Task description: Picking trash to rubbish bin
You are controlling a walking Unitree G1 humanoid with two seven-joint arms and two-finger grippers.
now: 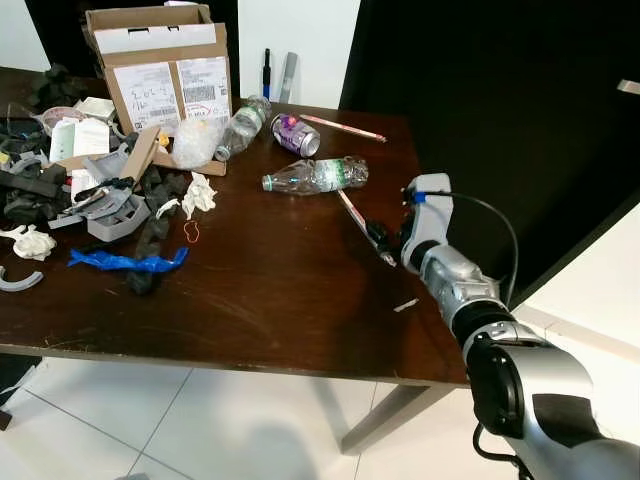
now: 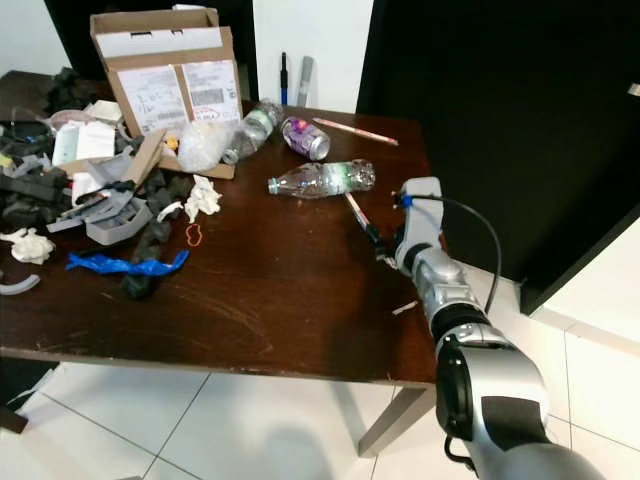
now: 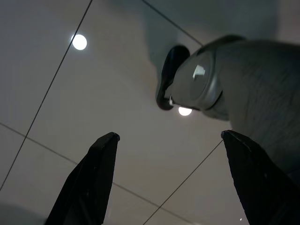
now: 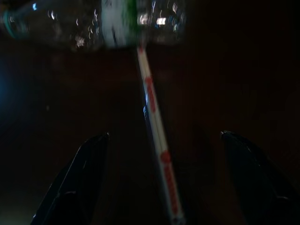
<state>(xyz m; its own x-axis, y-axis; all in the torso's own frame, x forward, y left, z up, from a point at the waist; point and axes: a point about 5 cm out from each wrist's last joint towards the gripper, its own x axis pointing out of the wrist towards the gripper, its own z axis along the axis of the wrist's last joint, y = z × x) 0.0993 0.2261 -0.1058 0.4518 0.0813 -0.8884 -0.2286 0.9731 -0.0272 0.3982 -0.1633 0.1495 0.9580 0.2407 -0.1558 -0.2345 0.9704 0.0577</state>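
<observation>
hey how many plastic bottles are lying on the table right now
2: one clear bottle with a green label lies mid-table, beyond the right claw; another bottle lies beside the cardboard box. The clutter may hide more.

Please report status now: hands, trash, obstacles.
Right hand open, low over the wrapped chopsticks on the table. Left hand open, idle. Plastic bottle lies just beyond.

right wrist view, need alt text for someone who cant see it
The right tool, fingers open, hovers low over a dark brown table with a thin paper-wrapped stick with red print running between its two black fingers. Beyond the stick's far end lies a clear plastic bottle with a green and white label; the picture is dim and blurred.
</observation>
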